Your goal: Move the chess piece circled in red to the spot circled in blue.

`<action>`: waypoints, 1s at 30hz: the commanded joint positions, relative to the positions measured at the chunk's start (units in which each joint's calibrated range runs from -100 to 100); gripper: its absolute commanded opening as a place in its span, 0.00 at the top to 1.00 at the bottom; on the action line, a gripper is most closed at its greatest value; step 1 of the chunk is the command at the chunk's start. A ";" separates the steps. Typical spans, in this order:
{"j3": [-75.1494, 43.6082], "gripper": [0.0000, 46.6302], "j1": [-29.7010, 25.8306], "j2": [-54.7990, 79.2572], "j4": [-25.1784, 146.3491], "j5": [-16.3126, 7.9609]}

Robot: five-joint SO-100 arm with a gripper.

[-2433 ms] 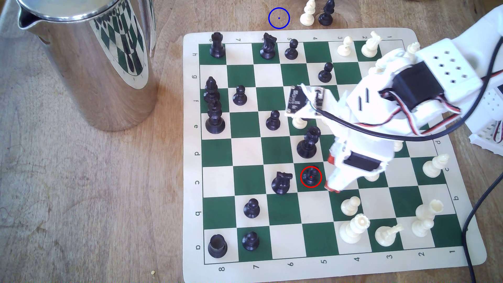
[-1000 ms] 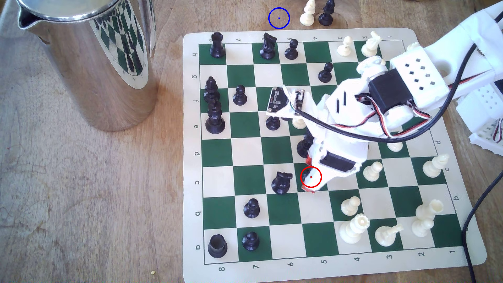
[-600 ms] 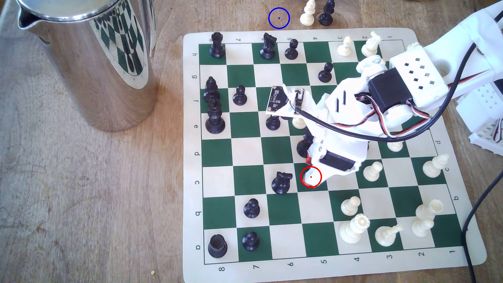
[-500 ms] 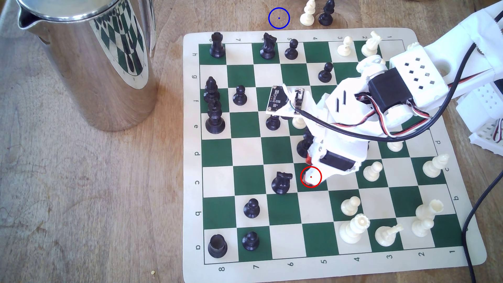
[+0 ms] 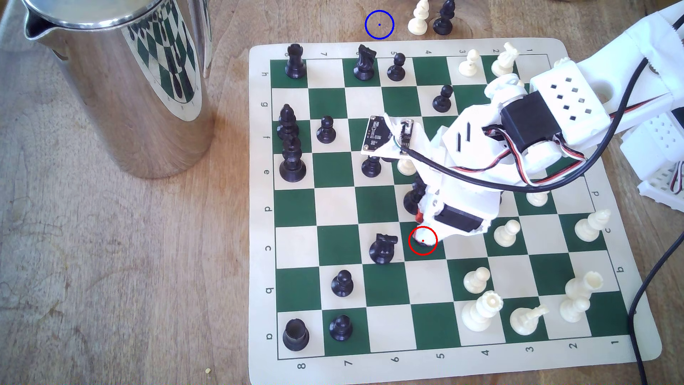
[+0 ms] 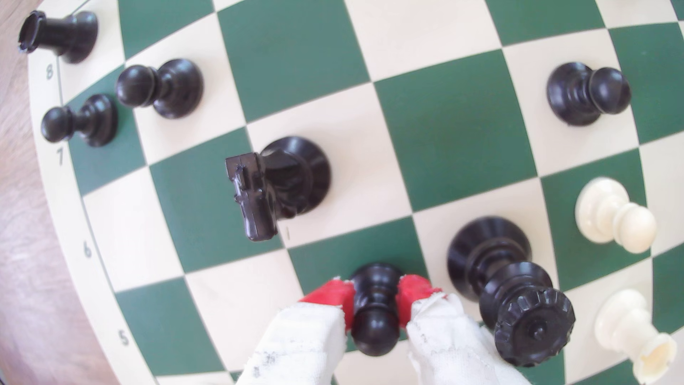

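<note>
Here, end effector (image 6: 375,303) pinching the black pawn (image 6: 374,311) at its collar, one red pad (image 6: 333,296) pressed against each side, seen low and centre in the wrist view. Pawn upright on a green square, base apparently on the board, though hard to say for sure from this angle. In the exterior view, same pawn (image 5: 422,243) almost wholly hidden under the white end effector (image 5: 423,238) inside the red ring, right of centre in the frame, on the square at row c, column 5. Black knight (image 5: 383,248) just beside it toward the exterior view's left, one square over, apart from the pads. Black queen (image 6: 510,292) close by on the other side in the wrist view, tall and leaning in perspective, not touching the wrapped finger. Blue-ringed spot (image 5: 379,24) at the top centre of the exterior view, on bare wooden table (image 5: 111,259) beyond the edge of the chessboard (image 5: 259,222), well apart from the pawn. White bishop (image 5: 418,18) and a black bishop (image 5: 443,18) just to the right of that ring, off the board. Steel jug (image 5: 122,81) in the upper left of the frame, mirroring the green and cream squares.
</note>
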 commanded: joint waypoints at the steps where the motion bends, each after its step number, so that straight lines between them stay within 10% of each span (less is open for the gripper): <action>1: -5.00 0.98 -0.28 -5.30 0.33 -0.15; 30: -14.43 1.00 2.54 -31.11 13.52 0.00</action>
